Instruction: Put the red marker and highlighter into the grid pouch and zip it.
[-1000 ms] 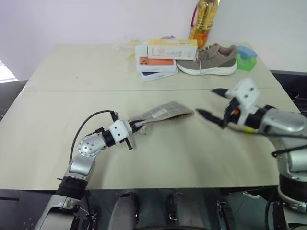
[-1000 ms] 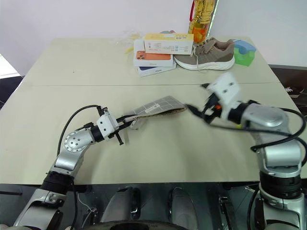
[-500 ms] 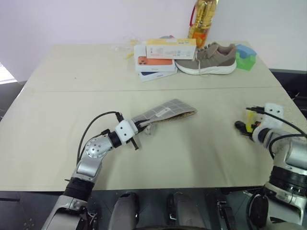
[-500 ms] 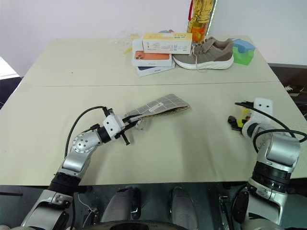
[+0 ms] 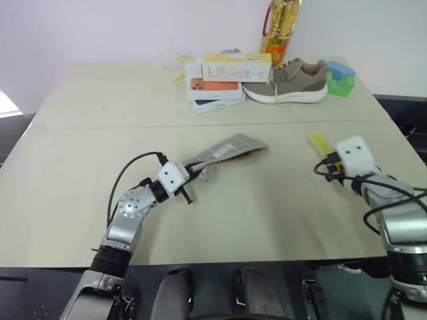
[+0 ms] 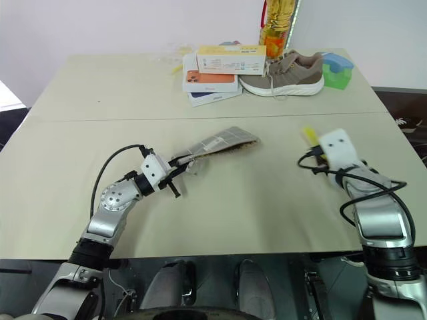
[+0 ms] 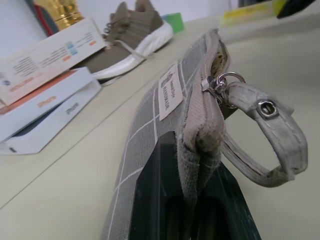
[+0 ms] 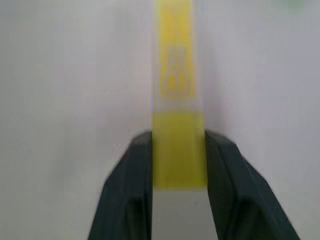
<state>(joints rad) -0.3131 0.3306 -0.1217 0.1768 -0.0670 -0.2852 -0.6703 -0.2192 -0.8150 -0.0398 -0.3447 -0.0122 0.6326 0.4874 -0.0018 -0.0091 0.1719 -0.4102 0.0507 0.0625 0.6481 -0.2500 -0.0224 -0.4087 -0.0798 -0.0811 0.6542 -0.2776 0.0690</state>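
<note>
R gripper (image 8: pixel 178 150) grips highlighter (image 8: pixel 177 95); L gripper (image 7: pixel 192 220) pinches grid pouch (image 7: pixel 165 115).

A lab-like test room: plain table (image 5: pixel 80 200) against bare wall, random props: shoe (image 5: pixel 288 81), boxes (image 5: pixel 220 83).

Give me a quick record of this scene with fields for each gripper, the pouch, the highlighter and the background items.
left gripper: shut on one end of the grey fabric grid pouch
pouch: lifted, far end above the beige table
right gripper: shut on the translucent yellow highlighter
highlighter: held above the table
background: stacked boxes, brown shoe, green block, yellow bottle
</note>
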